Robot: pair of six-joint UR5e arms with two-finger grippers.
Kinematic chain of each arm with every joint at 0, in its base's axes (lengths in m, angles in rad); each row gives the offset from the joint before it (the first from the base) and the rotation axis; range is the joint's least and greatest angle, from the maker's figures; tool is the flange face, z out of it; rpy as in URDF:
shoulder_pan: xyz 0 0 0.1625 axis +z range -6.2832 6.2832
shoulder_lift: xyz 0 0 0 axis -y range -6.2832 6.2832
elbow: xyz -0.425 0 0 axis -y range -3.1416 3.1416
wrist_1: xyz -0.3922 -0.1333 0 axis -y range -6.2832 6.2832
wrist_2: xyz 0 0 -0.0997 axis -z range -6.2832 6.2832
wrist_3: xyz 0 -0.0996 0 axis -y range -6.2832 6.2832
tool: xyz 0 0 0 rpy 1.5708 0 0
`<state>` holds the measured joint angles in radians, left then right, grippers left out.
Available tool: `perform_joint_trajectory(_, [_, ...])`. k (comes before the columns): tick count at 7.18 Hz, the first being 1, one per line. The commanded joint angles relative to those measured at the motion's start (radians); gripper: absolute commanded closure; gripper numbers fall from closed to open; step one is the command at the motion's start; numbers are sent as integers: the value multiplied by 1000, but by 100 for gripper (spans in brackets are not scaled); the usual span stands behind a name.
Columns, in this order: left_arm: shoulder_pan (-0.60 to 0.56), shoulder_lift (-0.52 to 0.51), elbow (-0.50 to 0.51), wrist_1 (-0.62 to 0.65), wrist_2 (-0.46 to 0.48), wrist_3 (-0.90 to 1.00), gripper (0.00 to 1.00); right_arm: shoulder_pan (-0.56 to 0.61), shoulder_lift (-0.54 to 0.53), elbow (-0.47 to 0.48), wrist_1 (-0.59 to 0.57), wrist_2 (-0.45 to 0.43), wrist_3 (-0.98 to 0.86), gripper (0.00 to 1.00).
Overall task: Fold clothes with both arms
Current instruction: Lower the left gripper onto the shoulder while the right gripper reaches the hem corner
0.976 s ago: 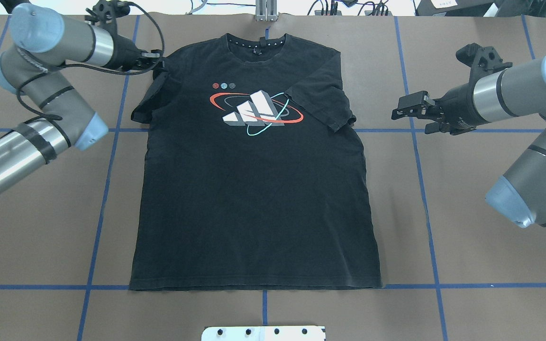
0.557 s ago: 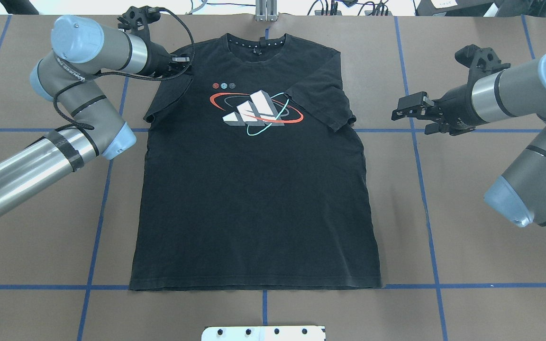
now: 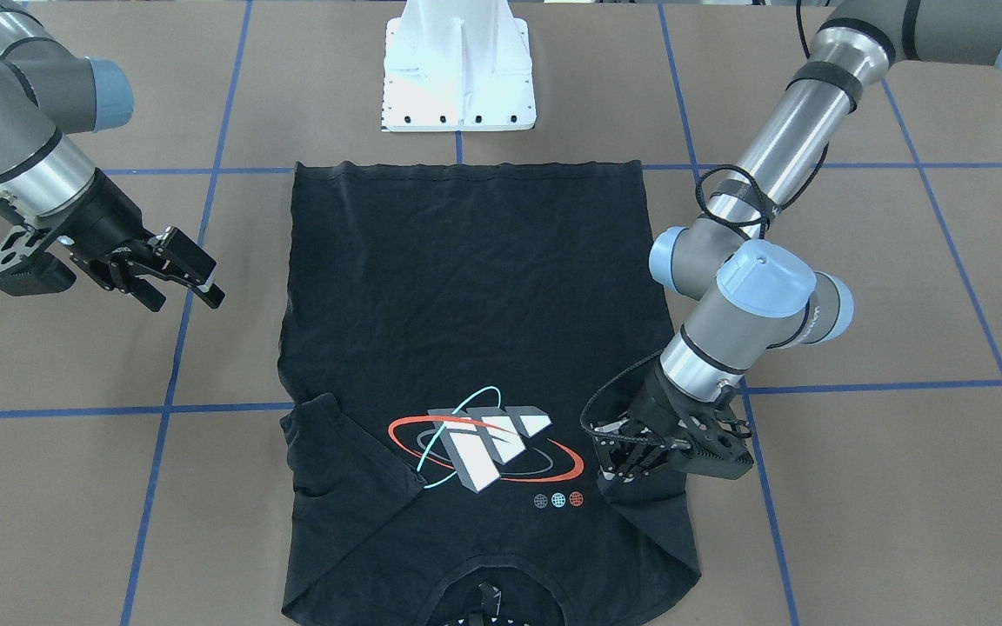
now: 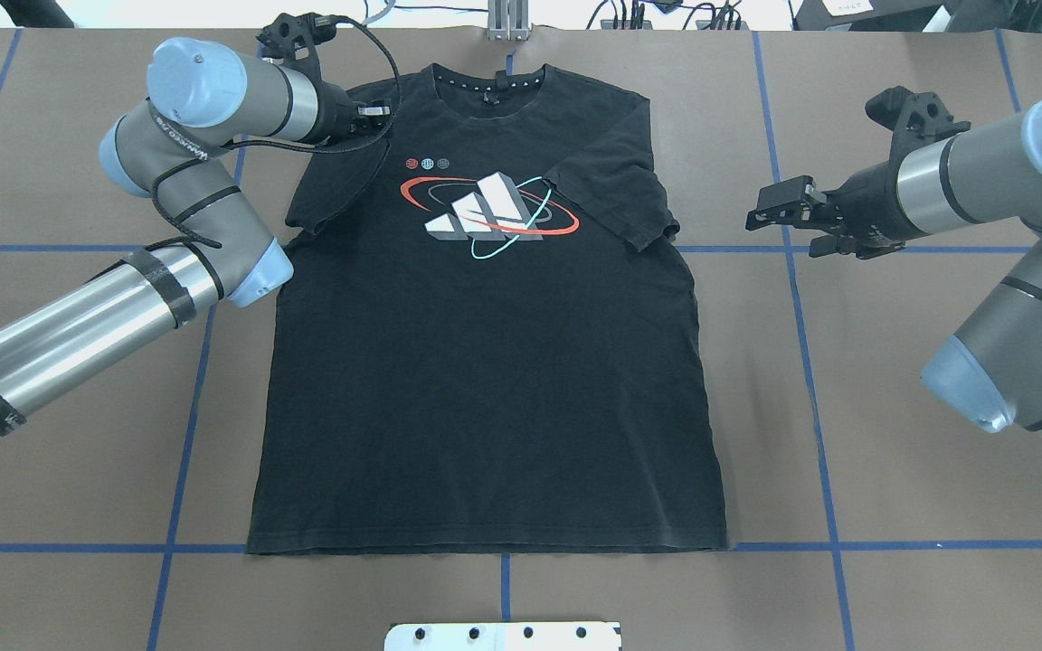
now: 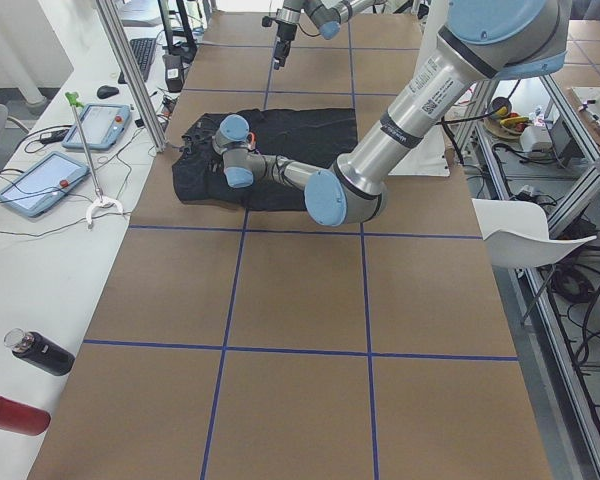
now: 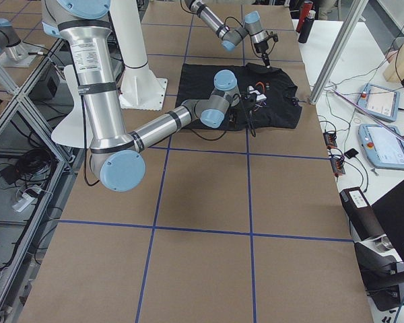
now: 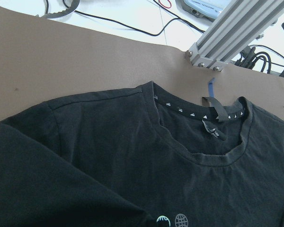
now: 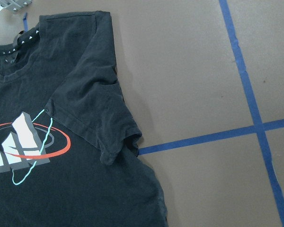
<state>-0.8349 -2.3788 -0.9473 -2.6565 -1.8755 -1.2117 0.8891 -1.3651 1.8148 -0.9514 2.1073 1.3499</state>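
Observation:
The black T-shirt (image 4: 485, 380) lies flat, face up, with its collar at the table's far edge; it also shows in the front view (image 3: 466, 287). Its graphic (image 4: 485, 212) is white-grey blocks with orange-red and cyan rings. My left gripper (image 4: 373, 116) is shut on the left sleeve and holds it pulled in over the shoulder, also in the front view (image 3: 618, 468). The right sleeve (image 4: 616, 185) lies folded onto the chest. My right gripper (image 4: 763, 213) is open and empty, apart from that sleeve, also in the front view (image 3: 177, 276).
The white pedestal base (image 3: 459, 69) stands at the shirt's hem side. Blue tape lines (image 4: 801, 362) cross the brown table. An aluminium post (image 4: 507, 18) stands behind the collar. Tablets (image 5: 40, 180) and bottles (image 5: 38, 352) lie on a side bench.
My left gripper has moved right toward the collar, dragging the left sleeve inward over the shirt's shoulder. The right arm has barely moved.

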Motion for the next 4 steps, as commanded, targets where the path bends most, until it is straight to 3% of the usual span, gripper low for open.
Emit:
perform_joint_trajectory(1, [22,-8,16,-5,54,-2,87,-1,1,0,0,-1,0,0])
perform_joint_trajectory(2, [22,-8,12,-5,58,-3,76,-1,26,1,-6,-1,12,0])
perform_joint_trajectory(3, [22,-7,4,-6,56,-5,41,-4,33,9,-10,-3,24,0])
perform_joint_trajectory(4, [20,3,-33,-6,50,-3,26,-13,34,15,-10,-1,66,0])
